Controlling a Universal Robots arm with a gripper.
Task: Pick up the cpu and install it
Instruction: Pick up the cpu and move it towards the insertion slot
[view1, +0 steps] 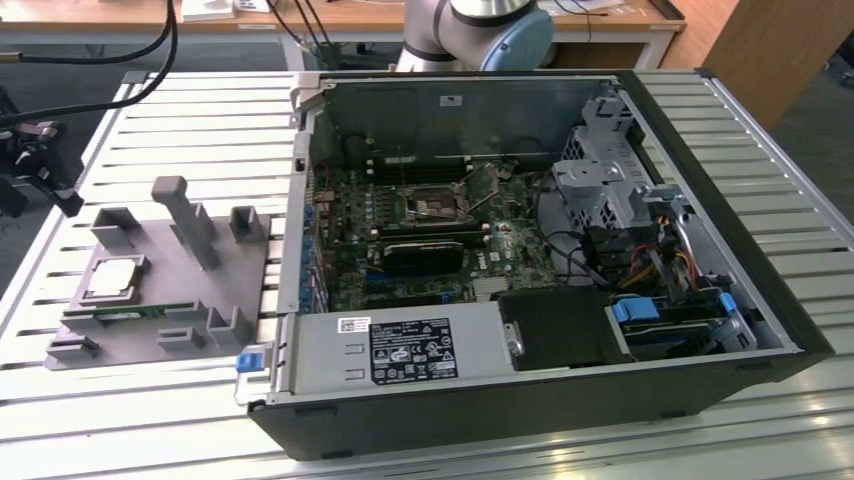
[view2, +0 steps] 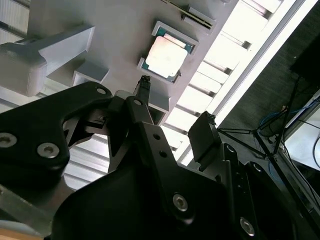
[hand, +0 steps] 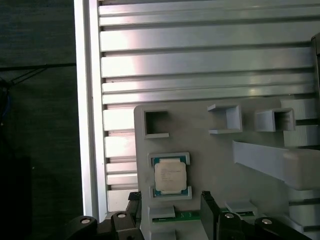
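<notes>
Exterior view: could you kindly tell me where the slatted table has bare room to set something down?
Bare slats of the table lie between the grey fixture and the table's far edge, and on the exterior view's right of the computer case. The fixture is crowded around the cpu and memory stick, and the case's inside is packed.

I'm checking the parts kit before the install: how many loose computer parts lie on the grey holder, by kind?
Square silver-topped cpu chip: 1
Long narrow green memory stick: 1
Total: 2, both lying on the grey plastic holder.
</notes>
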